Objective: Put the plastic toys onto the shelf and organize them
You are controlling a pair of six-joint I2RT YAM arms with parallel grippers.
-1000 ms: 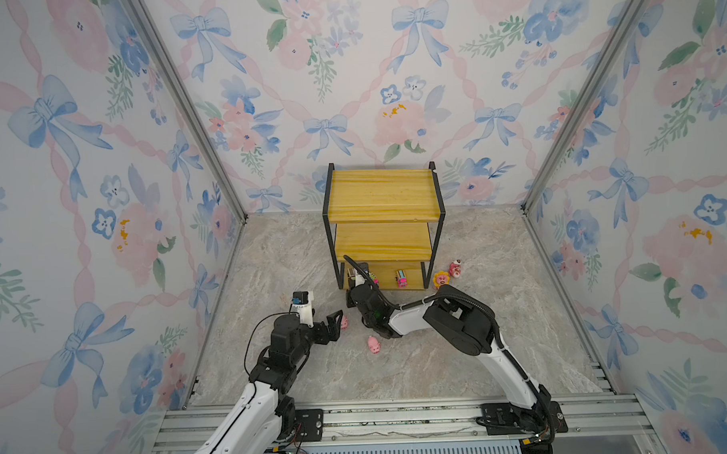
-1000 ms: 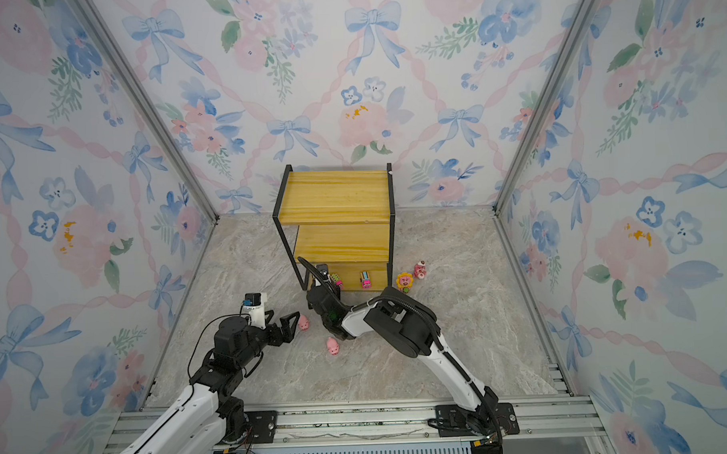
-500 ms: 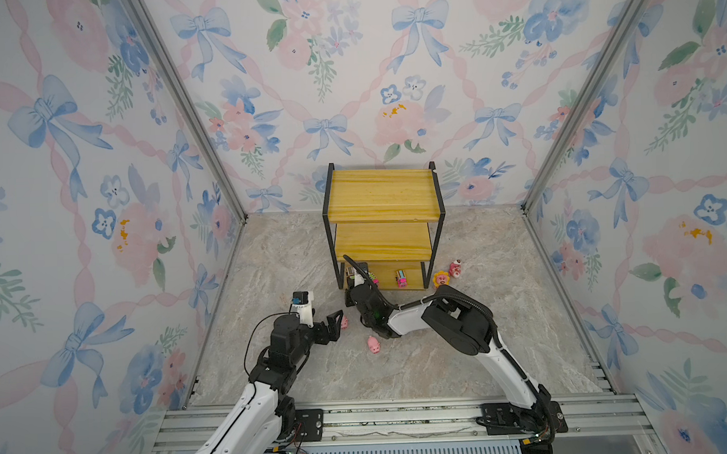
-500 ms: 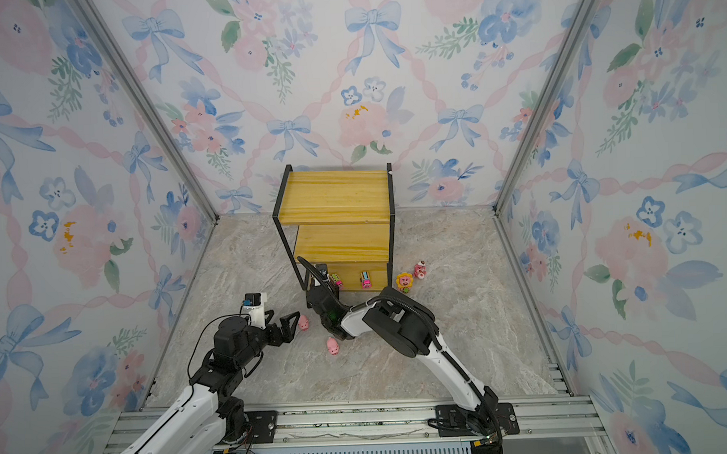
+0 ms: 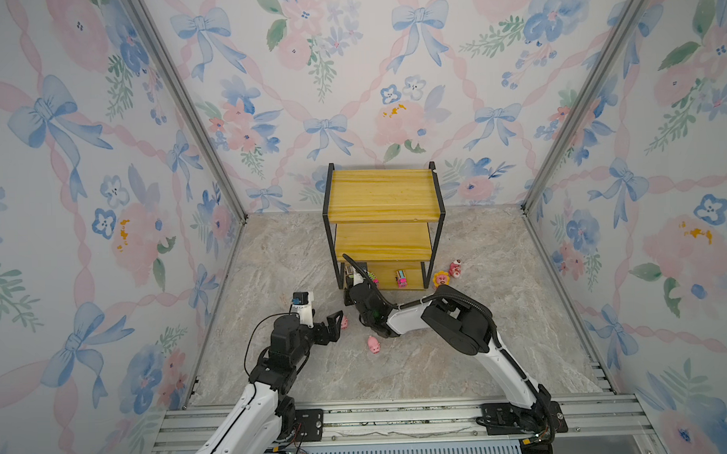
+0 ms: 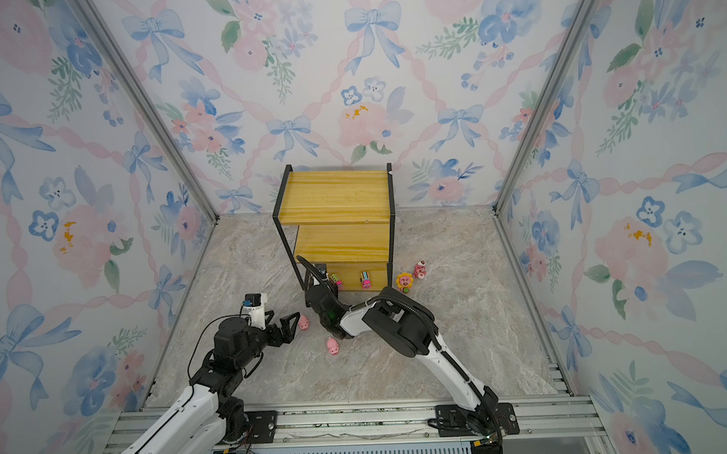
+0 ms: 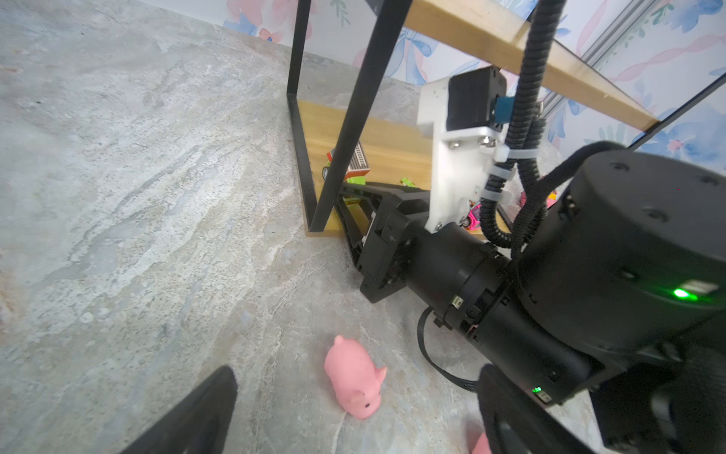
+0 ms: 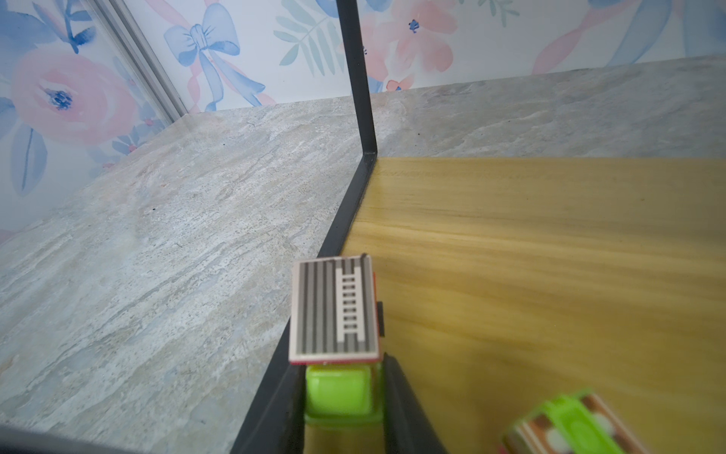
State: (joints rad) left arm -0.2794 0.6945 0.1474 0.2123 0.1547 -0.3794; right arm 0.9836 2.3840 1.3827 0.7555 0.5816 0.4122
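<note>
In the right wrist view we see the toy truck (image 8: 334, 310) blurred, its green cab pinched by the right gripper (image 8: 341, 393), whose fingers (image 8: 400, 405) run off the bottom edge. A second vehicle (image 8: 565, 428) is blurred and cropped there too. In both top views the grip is lost behind the wrist (image 5: 366, 300) beside the shelf (image 5: 385, 244). The left wrist view crops a pig (image 7: 480, 445).

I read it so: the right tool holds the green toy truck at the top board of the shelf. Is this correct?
No. The right tool holds the green toy truck at the bottom board of the shelf, not the top one. The right wrist view shows it, with that board lying level with the floor.
</note>
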